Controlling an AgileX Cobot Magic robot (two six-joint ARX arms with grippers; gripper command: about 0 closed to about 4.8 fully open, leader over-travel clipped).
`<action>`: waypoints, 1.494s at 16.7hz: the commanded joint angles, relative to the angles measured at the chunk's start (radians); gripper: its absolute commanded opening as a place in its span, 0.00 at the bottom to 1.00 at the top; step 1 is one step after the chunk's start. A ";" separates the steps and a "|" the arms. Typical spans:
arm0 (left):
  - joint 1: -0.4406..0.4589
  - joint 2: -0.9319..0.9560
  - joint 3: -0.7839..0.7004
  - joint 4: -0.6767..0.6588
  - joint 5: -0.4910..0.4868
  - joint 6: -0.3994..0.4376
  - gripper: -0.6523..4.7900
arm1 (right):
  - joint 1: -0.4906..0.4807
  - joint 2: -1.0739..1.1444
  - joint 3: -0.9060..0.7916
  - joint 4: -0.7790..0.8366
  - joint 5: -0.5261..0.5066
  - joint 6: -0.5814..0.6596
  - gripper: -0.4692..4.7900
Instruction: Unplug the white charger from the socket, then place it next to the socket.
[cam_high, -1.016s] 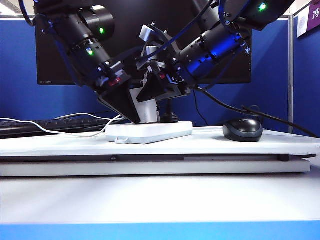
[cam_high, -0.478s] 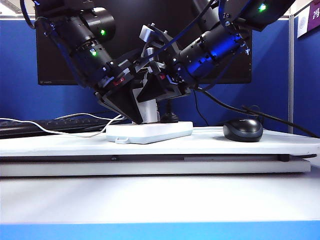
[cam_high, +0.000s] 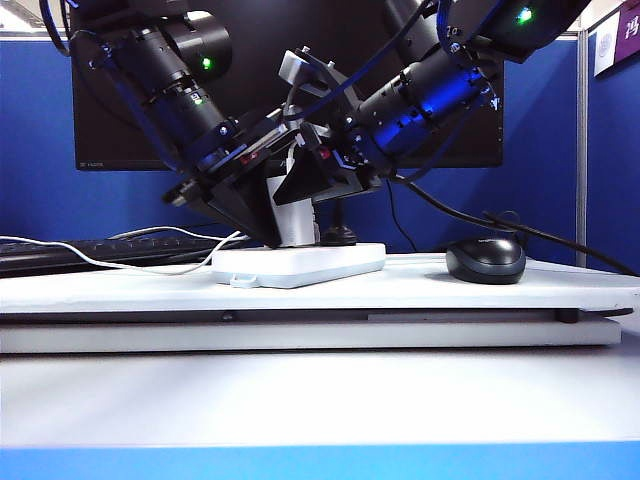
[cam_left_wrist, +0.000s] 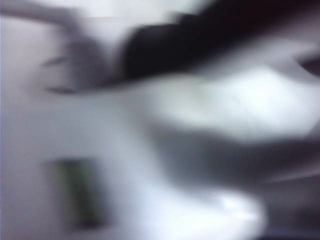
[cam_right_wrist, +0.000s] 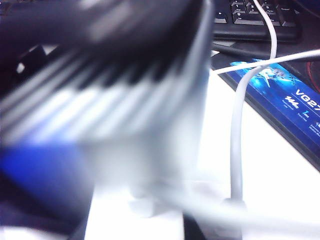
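Note:
The white charger (cam_high: 298, 226) stands upright, plugged into the socket (cam_high: 300, 264), a flat white power strip on the desk board. My right gripper (cam_high: 302, 190) comes in from the right, its dark fingers closed round the charger's upper part. In the right wrist view the charger (cam_right_wrist: 150, 150) fills the middle, blurred, above the socket (cam_right_wrist: 132, 225). My left gripper (cam_high: 263, 226) leans in from the left, its tip down by the charger's base on the socket. Its jaws are hidden. The left wrist view is a white and dark blur.
A black plug (cam_high: 338, 236) with a thick cable sits in the socket right of the charger. A black mouse (cam_high: 485, 259) lies to the right. A keyboard (cam_high: 60, 252) and a thin white cable (cam_high: 120, 266) lie to the left. A monitor stands behind.
My left wrist has rolled, turning its gripper beside the charger, with the tip staying in place. The charger, the socket and the right arm have not moved.

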 joint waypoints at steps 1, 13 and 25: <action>0.004 0.018 -0.016 -0.120 -0.111 -0.060 0.11 | 0.011 -0.010 0.013 0.075 -0.061 -0.003 0.09; 0.001 0.063 -0.016 -0.189 -0.088 -0.097 0.11 | 0.012 -0.012 0.014 0.081 -0.062 0.029 0.09; -0.013 0.068 -0.017 -0.193 -0.089 -0.085 0.11 | 0.010 -0.039 0.016 0.131 -0.034 -0.050 0.09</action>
